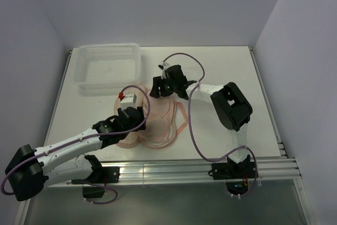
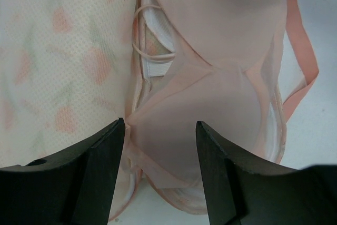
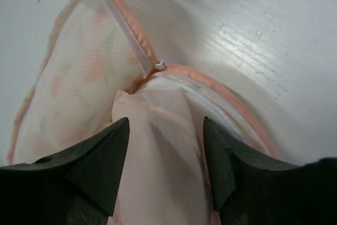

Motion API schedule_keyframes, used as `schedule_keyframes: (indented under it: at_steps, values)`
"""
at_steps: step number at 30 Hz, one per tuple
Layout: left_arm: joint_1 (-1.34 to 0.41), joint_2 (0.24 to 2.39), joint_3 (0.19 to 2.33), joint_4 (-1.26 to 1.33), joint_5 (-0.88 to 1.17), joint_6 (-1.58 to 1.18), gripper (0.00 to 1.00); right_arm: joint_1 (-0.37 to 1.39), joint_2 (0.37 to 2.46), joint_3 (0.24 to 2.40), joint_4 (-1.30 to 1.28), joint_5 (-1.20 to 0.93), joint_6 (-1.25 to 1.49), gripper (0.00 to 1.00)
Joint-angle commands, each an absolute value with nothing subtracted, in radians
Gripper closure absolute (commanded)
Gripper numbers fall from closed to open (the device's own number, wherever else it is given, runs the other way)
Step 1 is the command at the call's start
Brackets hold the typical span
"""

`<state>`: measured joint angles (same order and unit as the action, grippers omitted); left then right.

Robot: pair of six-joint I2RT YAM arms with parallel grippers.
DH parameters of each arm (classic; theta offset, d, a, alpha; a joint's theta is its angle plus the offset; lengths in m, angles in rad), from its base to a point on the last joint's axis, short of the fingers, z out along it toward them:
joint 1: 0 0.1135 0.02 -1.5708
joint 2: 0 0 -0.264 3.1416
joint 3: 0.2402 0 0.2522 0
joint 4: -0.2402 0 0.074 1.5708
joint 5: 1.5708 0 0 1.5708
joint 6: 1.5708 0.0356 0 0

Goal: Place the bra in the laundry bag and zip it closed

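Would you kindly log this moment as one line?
laundry bag: unzipped | bra: inside | left hand: open | right hand: open

bra (image 2: 210, 109): soft cloth, smooth and matt, though I catch a faint satin sheen on the cups.
laundry bag (image 2: 63, 67): fine dotted mesh lining with the print ghosting through; woven zipper tape at the rim.
basket (image 1: 108, 67): white plastic lattice, slightly glossy.
table (image 3: 274, 40): white, faintly grained, low sheen.
left gripper fingers (image 2: 100, 172): black matt plastic, and the right gripper fingers (image 3: 89, 167) match.

White table (image 1: 231, 77) noted as carrying two items. White lattice basket (image 1: 108, 66) set at far left. Laundry bag (image 2: 63, 67) laid open mid-table, close by.
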<state>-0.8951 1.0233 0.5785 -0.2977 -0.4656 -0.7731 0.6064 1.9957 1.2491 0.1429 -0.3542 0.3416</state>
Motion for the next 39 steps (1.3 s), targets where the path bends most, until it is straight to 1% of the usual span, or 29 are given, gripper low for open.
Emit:
schedule_keyframes:
  at_steps: [1, 2, 3, 5, 8, 9, 10, 14, 15, 16, 18, 19, 20, 22, 25, 27, 30, 31, 33, 34, 36, 38, 39]
  values:
    - [-0.893, 1.039, 0.600, -0.287, -0.434, -0.785, 0.37, 0.603, 1.935, 1.236, 0.204, -0.284, 0.344, 0.33]
    - [-0.893, 1.039, 0.598, -0.273, -0.423, -0.784, 0.37, 0.600, 1.905, 1.239, 0.189, -0.284, 0.341, 0.28]
    - [-0.893, 1.040, 0.597, -0.264, -0.401, -0.778, 0.37, 0.595, 1.892, 1.244, 0.180, -0.282, 0.334, 0.27]
    - [-0.896, 1.054, 0.601, -0.238, -0.379, -0.762, 0.37, 0.595, 1.846, 1.256, 0.146, -0.276, 0.318, 0.17]
    - [-0.900, 1.084, 0.615, -0.210, -0.361, -0.744, 0.35, 0.595, 1.783, 1.252, 0.095, -0.264, 0.298, 0.14]
    - [-0.900, 1.094, 0.618, -0.206, -0.360, -0.744, 0.35, 0.595, 1.766, 1.252, 0.086, -0.252, 0.298, 0.12]
    - [-0.900, 1.112, 0.623, -0.201, -0.362, -0.735, 0.35, 0.595, 1.747, 1.229, 0.080, -0.238, 0.293, 0.07]
    - [-0.900, 1.149, 0.653, -0.189, -0.382, -0.713, 0.35, 0.595, 1.662, 1.151, 0.052, -0.175, 0.296, 0.07]
    - [-0.900, 1.154, 0.664, -0.186, -0.387, -0.706, 0.35, 0.595, 1.648, 1.108, 0.055, -0.166, 0.314, 0.09]
    - [-0.899, 1.164, 0.675, -0.190, -0.409, -0.704, 0.35, 0.595, 1.634, 1.082, 0.063, -0.157, 0.330, 0.20]
    - [-0.899, 1.170, 0.692, -0.193, -0.423, -0.700, 0.35, 0.597, 1.603, 1.026, 0.118, -0.175, 0.354, 0.54]
    - [-0.894, 1.177, 0.693, -0.184, -0.425, -0.693, 0.35, 0.598, 1.603, 0.987, 0.135, -0.186, 0.382, 0.68]
    - [-0.890, 1.183, 0.701, -0.187, -0.431, -0.695, 0.36, 0.598, 1.621, 0.977, 0.155, -0.213, 0.391, 0.87]
    - [-0.871, 1.189, 0.706, -0.201, -0.443, -0.696, 0.35, 0.607, 1.657, 0.986, 0.149, -0.233, 0.417, 0.97]
    - [-0.830, 1.137, 0.692, -0.213, -0.465, -0.722, 0.35, 0.627, 1.713, 0.994, 0.150, -0.201, 0.443, 0.99]
    - [-0.789, 1.086, 0.648, -0.199, -0.427, -0.745, 0.34, 0.627, 1.750, 1.003, 0.153, -0.184, 0.453, 0.99]
    - [-0.665, 0.993, 0.583, -0.201, -0.367, -0.770, 0.33, 0.627, 1.789, 1.035, 0.146, -0.163, 0.460, 1.00]
    - [-0.602, 0.958, 0.574, -0.212, -0.358, -0.775, 0.33, 0.627, 1.793, 1.048, 0.146, -0.160, 0.465, 1.00]
    - [-0.540, 0.922, 0.548, -0.230, -0.341, -0.805, 0.35, 0.629, 1.798, 1.057, 0.138, -0.156, 0.469, 1.00]
    - [-0.475, 0.884, 0.535, -0.229, -0.313, -0.821, 0.36, 0.629, 1.793, 1.057, 0.138, -0.160, 0.475, 1.00]
    - [-0.402, 0.850, 0.493, -0.215, -0.276, -0.851, 0.36, 0.630, 1.766, 1.055, 0.126, -0.179, 0.477, 0.97]
    - [-0.301, 0.810, 0.448, -0.212, -0.258, -0.871, 0.36, 0.635, 1.693, 1.023, 0.139, -0.198, 0.480, 0.87]
    - [-0.260, 0.799, 0.436, -0.209, -0.238, -0.885, 0.36, 0.637, 1.666, 1.009, 0.140, -0.199, 0.477, 0.80]
